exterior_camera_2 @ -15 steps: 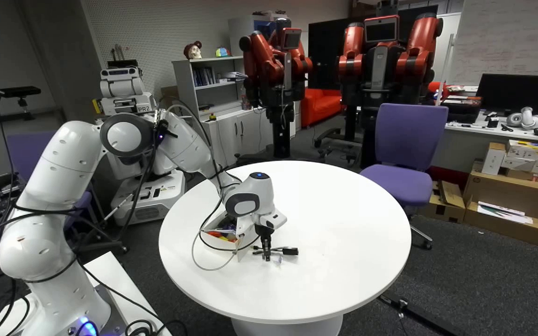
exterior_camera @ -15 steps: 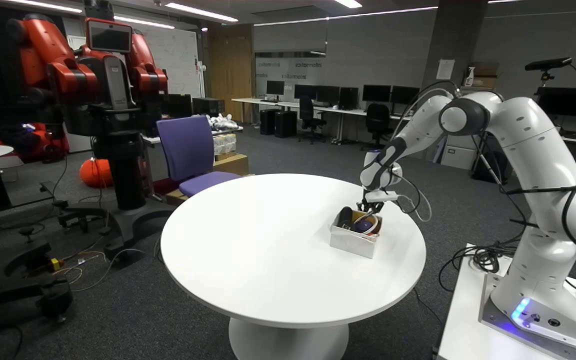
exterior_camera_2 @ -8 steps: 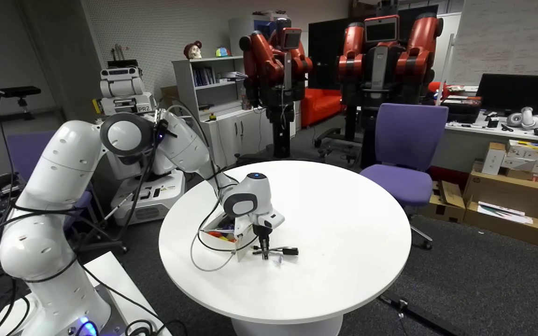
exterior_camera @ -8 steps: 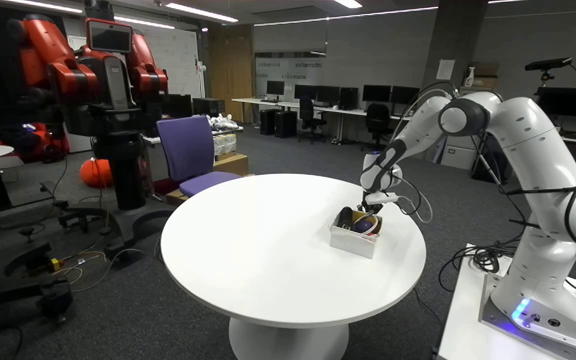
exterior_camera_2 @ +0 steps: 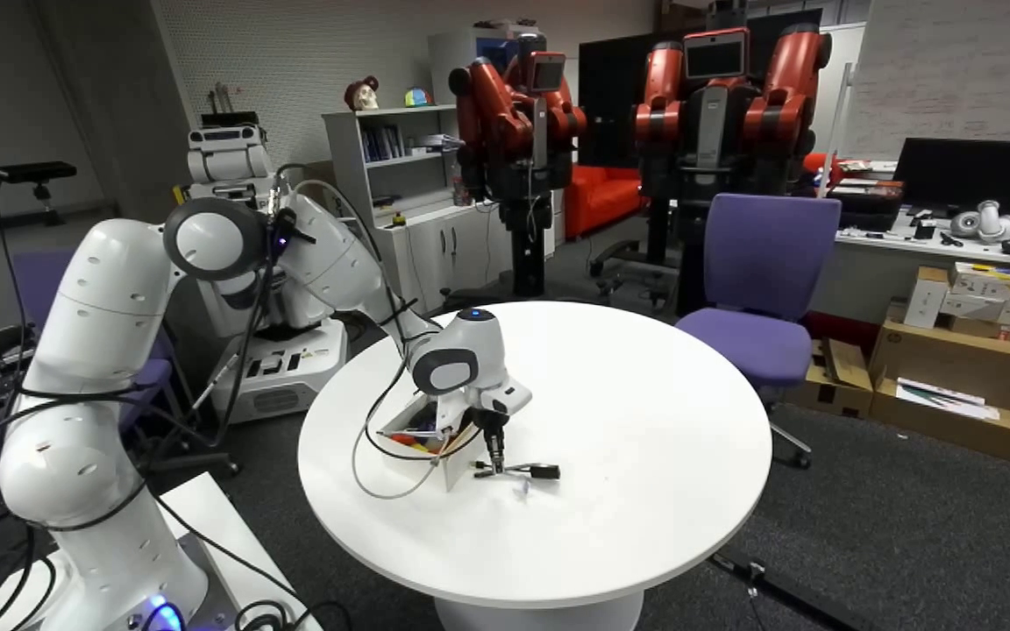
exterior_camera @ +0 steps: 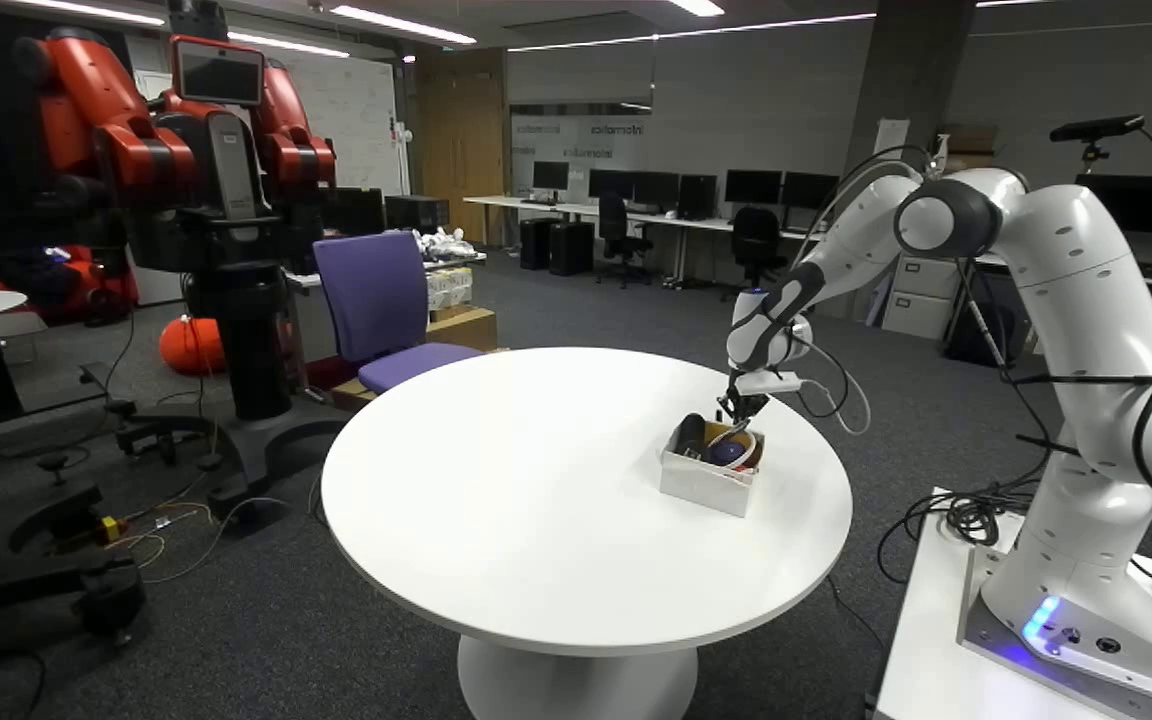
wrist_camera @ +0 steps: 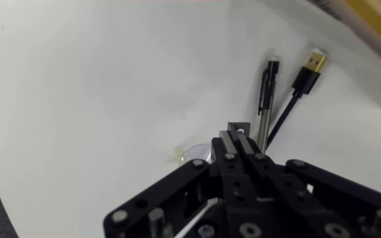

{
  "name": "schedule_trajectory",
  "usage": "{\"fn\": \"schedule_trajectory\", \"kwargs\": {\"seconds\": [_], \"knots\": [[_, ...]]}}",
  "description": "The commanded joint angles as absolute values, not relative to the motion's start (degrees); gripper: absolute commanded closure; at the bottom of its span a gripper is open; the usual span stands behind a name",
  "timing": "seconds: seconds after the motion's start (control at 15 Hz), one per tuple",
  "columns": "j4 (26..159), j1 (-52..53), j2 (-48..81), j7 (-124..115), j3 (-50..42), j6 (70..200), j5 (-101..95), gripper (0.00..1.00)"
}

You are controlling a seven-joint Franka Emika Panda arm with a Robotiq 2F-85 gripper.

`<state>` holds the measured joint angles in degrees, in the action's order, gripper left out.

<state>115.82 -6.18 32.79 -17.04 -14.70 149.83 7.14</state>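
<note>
In the wrist view, from the left, your table (wrist_camera: 94,82) bears a clear piece (wrist_camera: 195,152), partly hidden by your gripper (wrist_camera: 234,134). The fingers stand narrow, almost together, with a dark bracket (wrist_camera: 238,125) right at their tips; you cannot tell whether they pinch it. To its right lie a pen (wrist_camera: 267,96) and a cable (wrist_camera: 306,80), lower ends hidden, then your box (wrist_camera: 349,46).

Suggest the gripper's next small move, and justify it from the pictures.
Probably a slight test lift: the gripper is shut with a small grey piece at its tip, but whether it's gripped I cannot tell. A pen and USB cable lie close by, so go gently.
</note>
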Motion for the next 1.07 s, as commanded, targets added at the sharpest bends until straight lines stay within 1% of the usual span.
{"fn": "schedule_trajectory", "kwargs": {"seconds": [0.0,0.4,0.67,0.93,1.0], "knots": [[125.7,-5.6,21.0,-16.3,-14.2,152.4,6.2,0.99],[137.3,-1.4,10.8,-18.1,-12.2,163.2,4.0,0.99],[143.1,3.1,10.8,-20.5,-10.5,175.2,1.7,0.99],[146.5,8.9,11.6,-22.9,-12.1,182.6,1.0,0.99],[147.1,9.5,11.2,-22.9,-12.0,182.9,1.6,0.71]]}}
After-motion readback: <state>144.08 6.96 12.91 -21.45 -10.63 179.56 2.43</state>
